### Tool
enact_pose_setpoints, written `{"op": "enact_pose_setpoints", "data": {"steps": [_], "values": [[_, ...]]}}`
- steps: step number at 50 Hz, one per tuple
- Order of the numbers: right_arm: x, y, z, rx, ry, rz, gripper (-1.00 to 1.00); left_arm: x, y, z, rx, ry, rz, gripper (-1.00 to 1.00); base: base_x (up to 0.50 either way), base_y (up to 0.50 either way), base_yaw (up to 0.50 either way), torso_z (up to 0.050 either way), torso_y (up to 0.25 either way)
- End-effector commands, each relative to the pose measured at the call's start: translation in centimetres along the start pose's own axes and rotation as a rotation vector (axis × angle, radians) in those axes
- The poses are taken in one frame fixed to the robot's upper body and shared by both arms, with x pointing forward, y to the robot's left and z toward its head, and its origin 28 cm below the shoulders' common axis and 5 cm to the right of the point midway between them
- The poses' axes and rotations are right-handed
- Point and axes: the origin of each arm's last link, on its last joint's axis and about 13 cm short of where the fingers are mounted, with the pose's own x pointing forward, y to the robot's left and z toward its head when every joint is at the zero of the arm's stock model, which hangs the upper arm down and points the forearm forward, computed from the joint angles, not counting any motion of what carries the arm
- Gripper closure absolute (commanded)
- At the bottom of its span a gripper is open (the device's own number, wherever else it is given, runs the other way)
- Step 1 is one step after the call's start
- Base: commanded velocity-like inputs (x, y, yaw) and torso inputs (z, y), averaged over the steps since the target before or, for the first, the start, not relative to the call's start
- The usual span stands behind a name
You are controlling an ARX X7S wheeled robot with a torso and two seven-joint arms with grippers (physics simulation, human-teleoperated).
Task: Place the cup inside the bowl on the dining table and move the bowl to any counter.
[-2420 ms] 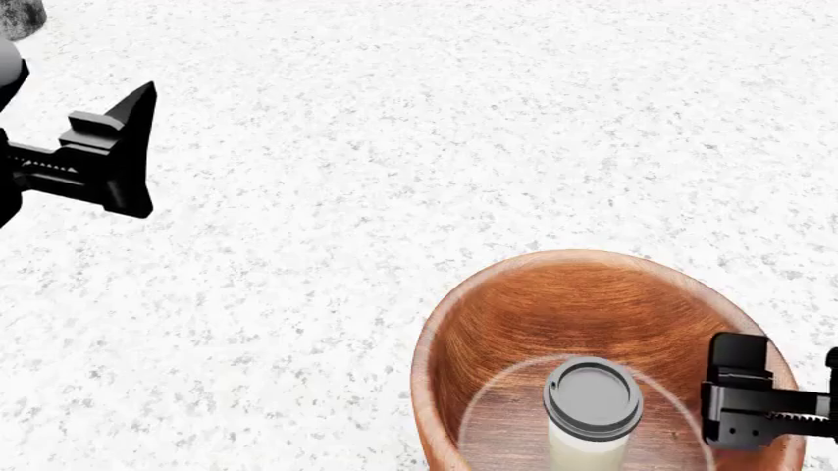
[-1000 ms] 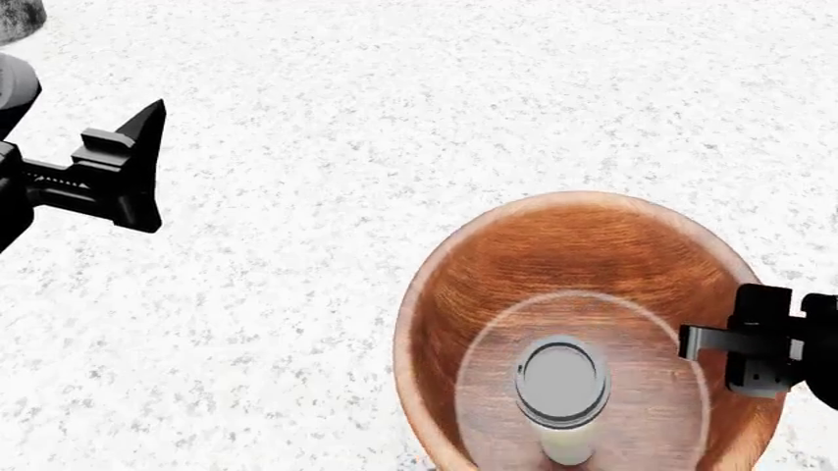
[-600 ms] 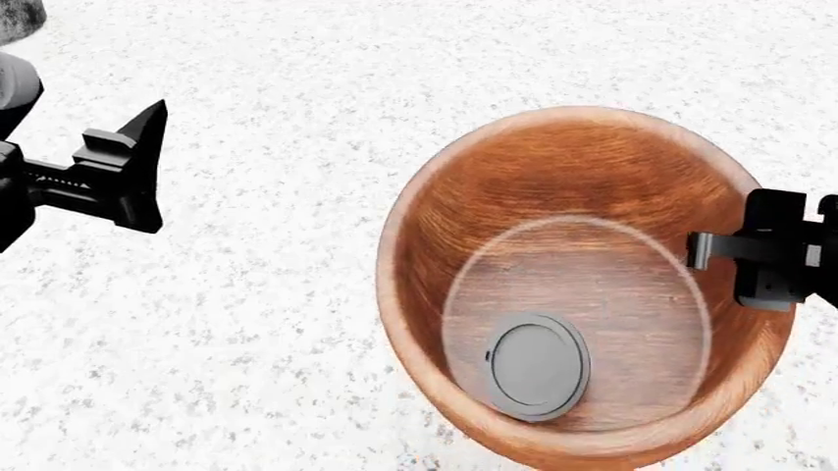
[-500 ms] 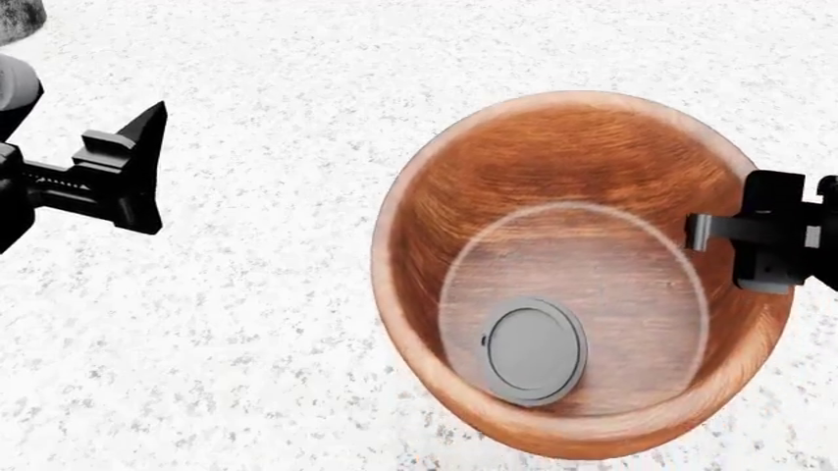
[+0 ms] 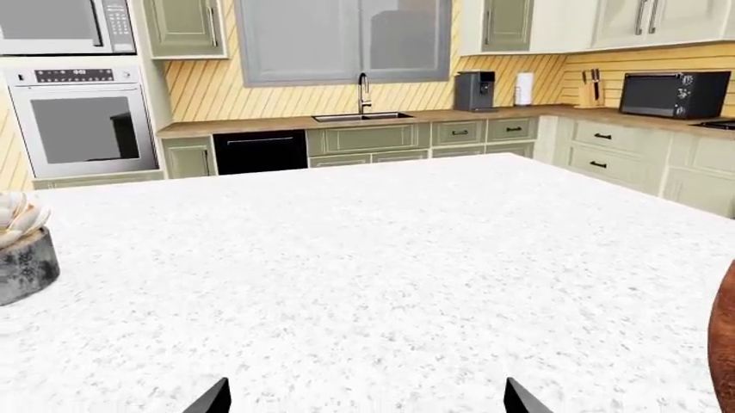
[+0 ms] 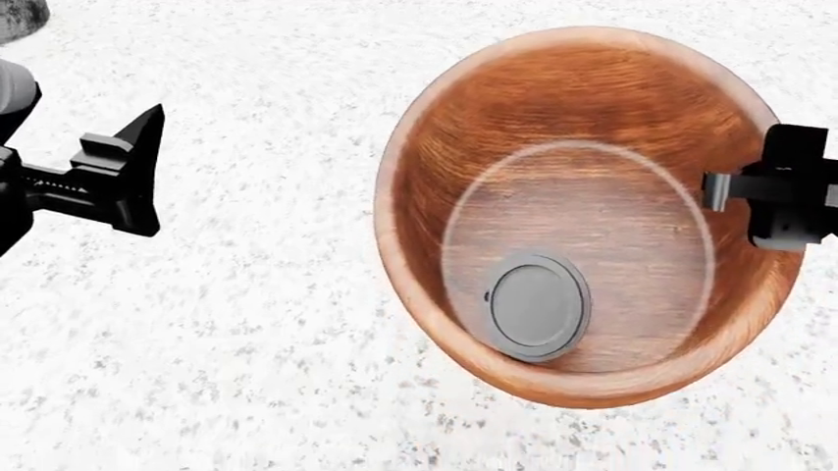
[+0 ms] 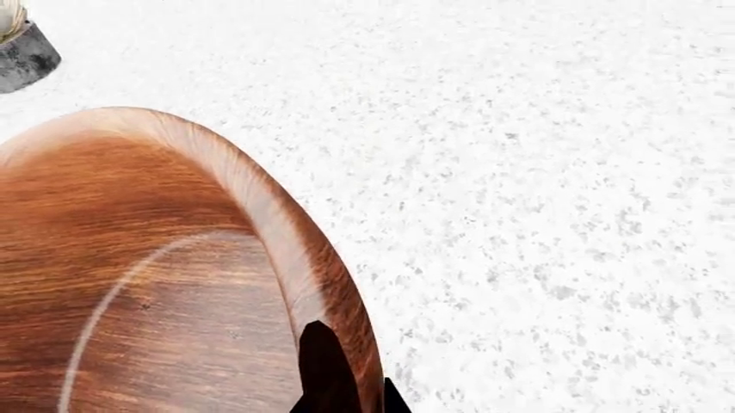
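Upright, the cup stands in the bowl — right pincer clamped on its rim — lid skyward.

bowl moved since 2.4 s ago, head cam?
Yes. The bowl, pinched by the right gripper, sits higher in the head view, while the left gripper stays put.

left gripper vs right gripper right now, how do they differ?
The left gripper hangs over bare dining table, holding nothing; the right gripper is clamped on the bowl at its rim. The left's jaws stand spread apart in its wrist view; the right's are pinched together across the wooden wall. The left is far from the bowl; the right touches it. Both are black.
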Motion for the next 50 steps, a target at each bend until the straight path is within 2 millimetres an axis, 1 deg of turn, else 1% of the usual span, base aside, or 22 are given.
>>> {"op": "enact_pose_setpoints", "data": {"steps": [1, 12, 16, 25, 36, 50], "values": [[-0.4, -0.1, 0.1, 0.017, -0.042, 0.015, 1.0, 0.1, -0.1, 0.0, 0.001, -0.003, 0.002, -1.0, -0.41, 0.0, 0.0, 0.0, 0.0], [-0.4, -0.3, 0.3, 0.025, -0.046, 0.003, 1.0, -0.1, 0.4, 0.3, 0.002, -0.004, -0.005, -1.0, -0.41, 0.0, 0.0, 0.0, 0.0], [-0.6, -0.7, 0.8, 0.041, -0.076, -0.017, 1.0, 0.1, -0.1, 0.1, 0.004, -0.003, -0.007, -1.0, -0.39, 0.0, 0.0, 0.0, 0.0], [-0.5, -1.0, 0.6, 0.035, -0.091, -0.03, 1.0, 0.2, -0.1, 0.0, 0.006, -0.001, -0.01, -1.0, -0.18, -0.07, 0.0, 0.0, 0.0], [-0.4, -1.0, 0.7, 0.031, -0.096, -0.034, 1.0, 0.2, -0.2, -0.3, 0.004, 0.0, -0.01, -1.0, -0.02, -0.48, 0.0, 0.0, 0.0], [-0.7, -1.1, 0.6, 0.04, -0.109, -0.034, 1.0, 0.0, -0.1, 0.1, 0.004, -0.007, -0.008, -1.0, 0.0, -0.5, 0.0, 0.001, 0.0]]}}
